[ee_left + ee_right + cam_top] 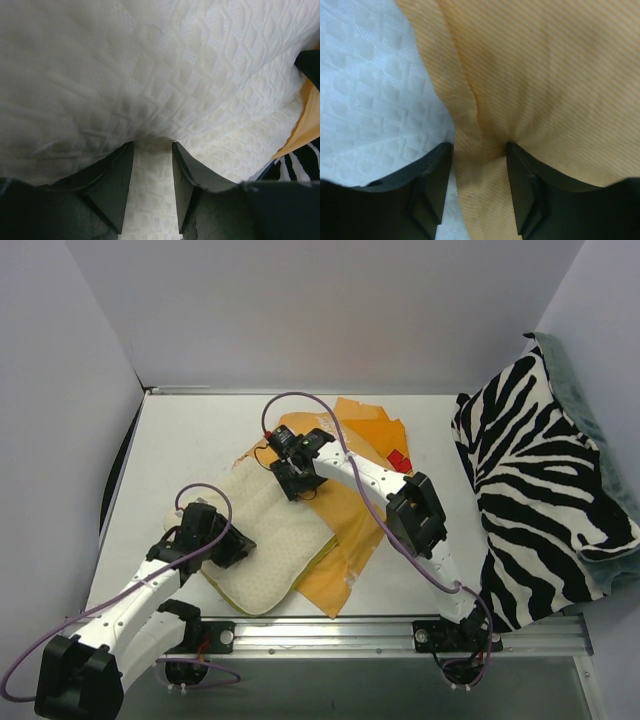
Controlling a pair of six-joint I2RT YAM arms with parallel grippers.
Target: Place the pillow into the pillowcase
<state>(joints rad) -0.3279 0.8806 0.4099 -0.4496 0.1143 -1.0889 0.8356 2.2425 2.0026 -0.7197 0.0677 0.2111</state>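
Observation:
The cream-white pillow lies on the table at the front left, its yellow-green trim showing along the right edge. The orange pillowcase lies beside and partly under it, crumpled toward the back. My left gripper is at the pillow's left edge; in the left wrist view its jaws are part open around bunched bumpy pillow fabric. My right gripper is at the pillow's far end; in the right wrist view it is closing on a fold of the pillowcase next to the pillow.
A zebra-striped cushion leans against the right wall over a grey-green cloth. A metal rail runs along the table's front edge. White walls close in the left, back and right sides.

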